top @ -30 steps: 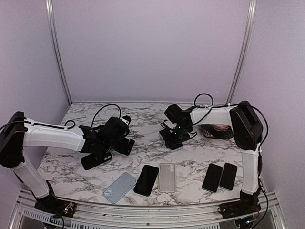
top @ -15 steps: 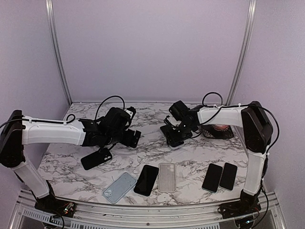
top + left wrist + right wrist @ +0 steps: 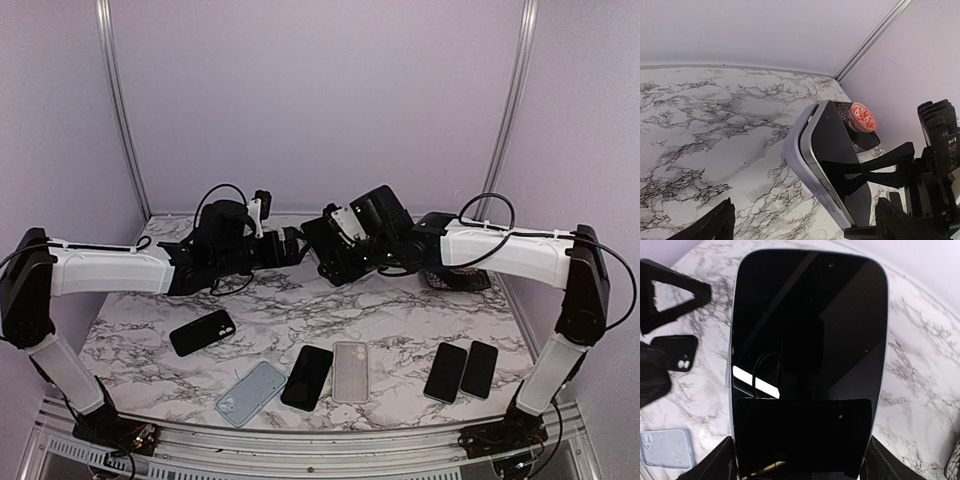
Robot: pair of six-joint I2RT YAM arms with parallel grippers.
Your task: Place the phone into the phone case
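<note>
Seating step, I judge: the right gripper (image 3: 338, 252) clamps the phone (image 3: 810, 340), held off the table (image 3: 400, 310) behind and right of the black case (image 3: 202, 332). A pale case (image 3: 796, 150) sits on its back, 1 edge seemingly proud. The left gripper (image 3: 290, 246), spread wide, must press it home. 1 second ago both arms worked low and apart.

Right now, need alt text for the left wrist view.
A dark-screened phone backed by a pale case hangs tilted above the marble table, held by the right gripper at lower right. Behind it, near the wall corner, a red patterned disc sits on something dark.
</note>
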